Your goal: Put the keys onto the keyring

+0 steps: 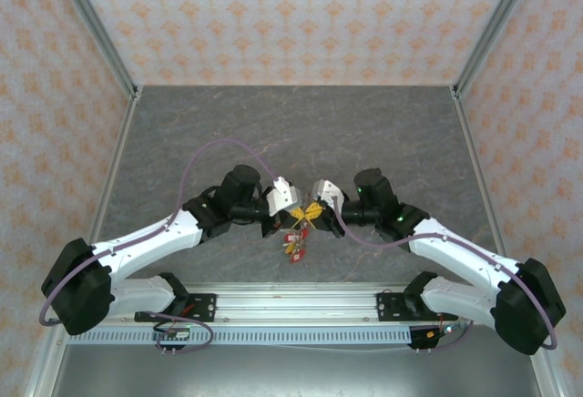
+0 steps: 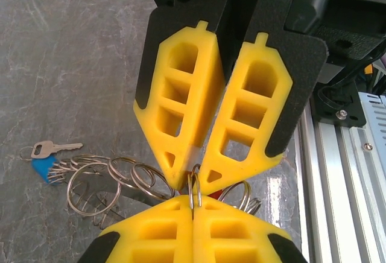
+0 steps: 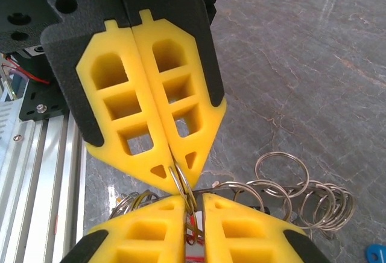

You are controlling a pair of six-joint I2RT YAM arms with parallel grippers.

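While beside keyring [image 2: 193,192], rings [image 3: 322,205], blue-tagged key [image 2: 53,148].

Keys [image 1: 296,236], top view: one tangled cluster, too small to count; red tags [image 1: 293,249] merge together.
Keyring [image 2: 193,189]: the wire vanishes between the yellow fingertips [image 2: 175,175], probably pinched from both sides; its full loop is hidden.
Left gripper [image 2: 193,201]: cut off by the left wrist view's bottom edge.
Right gripper [image 3: 193,199]: likewise cropped in the right wrist view.
Blue tag [image 3: 377,254]: clipped by the lower right corner.
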